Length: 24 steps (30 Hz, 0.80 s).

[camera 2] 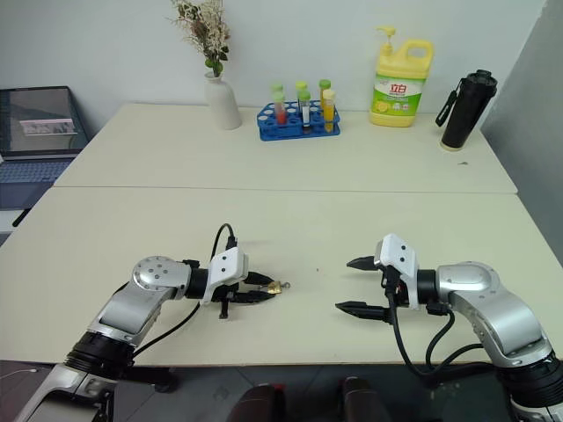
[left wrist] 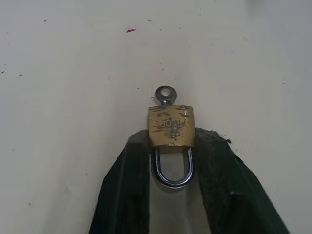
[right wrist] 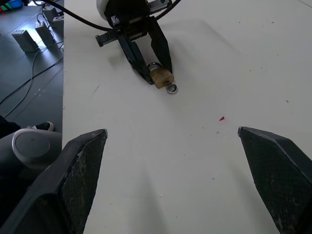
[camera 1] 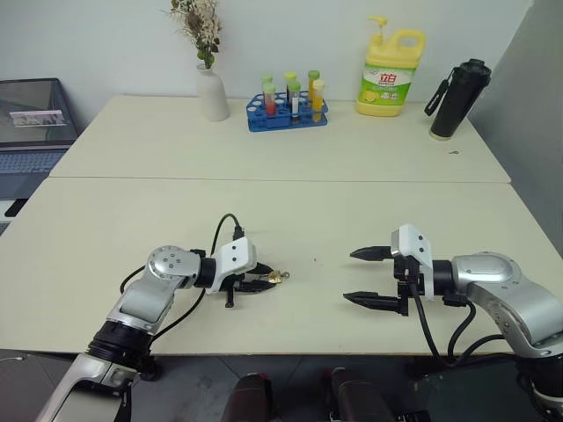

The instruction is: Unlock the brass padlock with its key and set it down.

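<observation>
- The cream table is made of two tops pushed together, with a seam running left to right across the middle; the arms work over the near half.
- At the far left edge, beyond the table, a laptop stands open.
- Along the far side of the table, from left to right, stand a white vase with dried flowers, a blue rack of coloured tubes, a yellow detergent bottle with a pump, and a black flask near the right corner.
- The right gripper hovers over the near right part of the table and points left towards the other arm. Its two black fingers are spread wide with nothing between them.
- The left gripper lies low over the near left part of the table and points right. Its fingers are drawn in on the brass padlock, one on each side of the body at the shackle end, so the lock is pinched at the fingertips.
- The brass padlock sits at the table surface, left of centre on the near half and well apart from the right gripper. Its silvery shackle lies back between the two fingers and looks closed into the body.
- The key stands in the end of the padlock away from the gripper, its small round head pointing towards the right arm.
- A tiny red speck marks the table beyond the key.
</observation>
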Available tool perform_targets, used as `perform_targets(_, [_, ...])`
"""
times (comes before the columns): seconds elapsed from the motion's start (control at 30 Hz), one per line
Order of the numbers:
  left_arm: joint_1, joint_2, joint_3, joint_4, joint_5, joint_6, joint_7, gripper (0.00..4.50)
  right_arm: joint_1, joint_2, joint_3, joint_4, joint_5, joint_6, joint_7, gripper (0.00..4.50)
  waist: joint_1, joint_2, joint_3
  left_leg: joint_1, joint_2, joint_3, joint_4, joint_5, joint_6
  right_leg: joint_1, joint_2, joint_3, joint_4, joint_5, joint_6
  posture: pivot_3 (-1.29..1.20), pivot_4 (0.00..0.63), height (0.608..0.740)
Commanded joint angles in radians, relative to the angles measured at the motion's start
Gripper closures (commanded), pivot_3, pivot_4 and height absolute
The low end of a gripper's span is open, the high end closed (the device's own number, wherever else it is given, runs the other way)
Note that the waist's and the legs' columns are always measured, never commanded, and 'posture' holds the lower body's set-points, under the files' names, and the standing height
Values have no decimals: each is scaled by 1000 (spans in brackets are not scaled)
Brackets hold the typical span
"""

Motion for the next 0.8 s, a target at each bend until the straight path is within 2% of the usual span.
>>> perform_targets(0.03, [0, -10, -29, 35, 58, 12, 42, 3543, -12, -9, -21, -34, 17, -11, 2, 0, 2, 0, 0, 0, 0, 0, 0, 0, 0, 0, 0, 0, 0, 0, 0, 0, 150, 740])
perform_targets(0.2, [10, -33, -20, 3, 35, -36, 48, 3543, -2, -13, -24, -34, 10, -24, 0, 0, 8, 1, -1, 0, 0, 0, 1, 0, 0, 1, 0, 0, 0, 0, 1, 0, 150, 740])
perform_targets(0.43, [-4, -90, 41, -87, -39, -199, 68, 3543, 79, -35, -85, -24, -16, -89, -24, 0, 12, -1, 0, -2, 0, 0, 1, 0, 0, -1, 0, 0, -1, 0, 1, 0, 150, 740])
perform_targets(0.67, [-103, -103, 6, -11, 88, -584, 113, 3543, 148, -21, -166, -29, -7, -100, -84, 0, 13, -1, 0, -2, 0, 0, 1, 0, 0, -1, 0, 0, -1, 1, 1, 0, 150, 740])
perform_targets(0.77, [-165, -112, 5, 82, 192, -811, 204, 3543, 155, -2, -166, -44, 6, -107, -96, 0, 12, -1, 0, -1, 0, 1, 1, 0, 0, 0, 0, 1, -1, 1, 1, 0, 150, 740])
perform_targets(0.8, [-194, -105, 1, 117, 275, -924, 260, 3543, 154, 6, -167, -52, 29, -92, -96, 0, 11, -1, 0, -1, 0, 1, 1, 0, 0, 0, 0, 1, -1, 1, 1, 0, 150, 740])
